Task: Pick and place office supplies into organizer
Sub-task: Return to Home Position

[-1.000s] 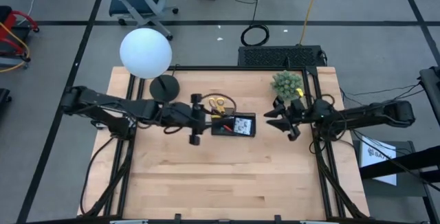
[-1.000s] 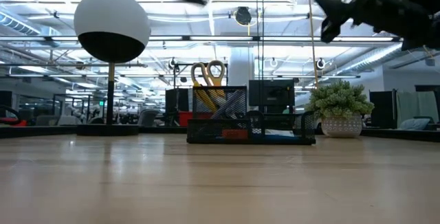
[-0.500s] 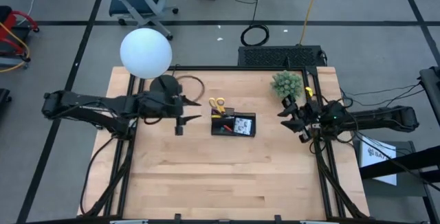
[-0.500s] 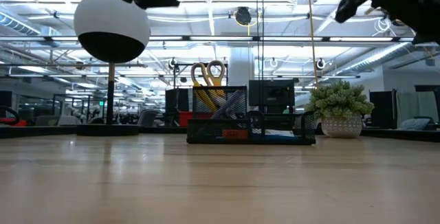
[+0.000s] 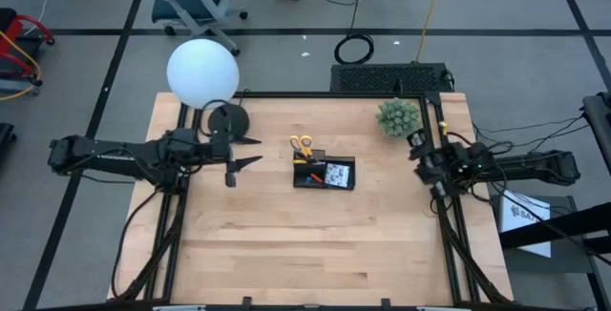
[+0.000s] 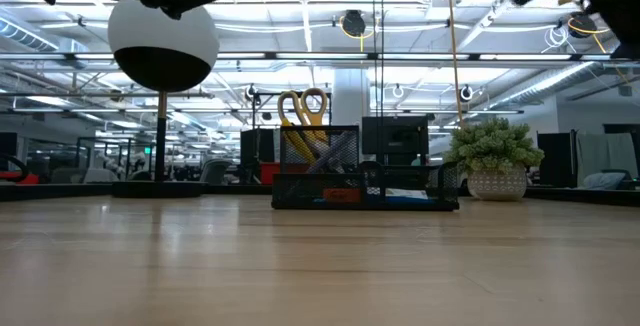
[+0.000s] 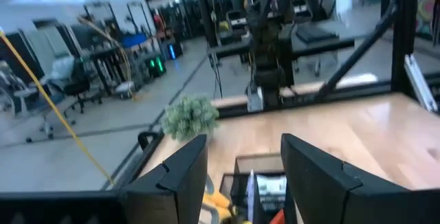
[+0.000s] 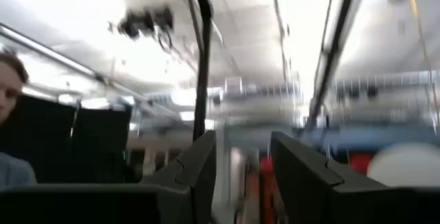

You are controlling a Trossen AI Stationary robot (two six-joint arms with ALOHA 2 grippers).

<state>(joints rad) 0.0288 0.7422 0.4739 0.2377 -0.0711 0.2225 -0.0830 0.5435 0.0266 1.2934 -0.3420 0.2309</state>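
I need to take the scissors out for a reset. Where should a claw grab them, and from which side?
Probably the yellow handle loops of the scissors: they stand above the organizer rim, blades down inside its taller back compartment. Come from above, closing across the loops; the mesh walls block a sideways approach.

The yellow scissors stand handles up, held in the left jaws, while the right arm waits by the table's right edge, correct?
No: the yellow scissors stand handles up in the organizer, as the low view shows; the left jaws hold nothing. The right arm does wait by the table's right edge.
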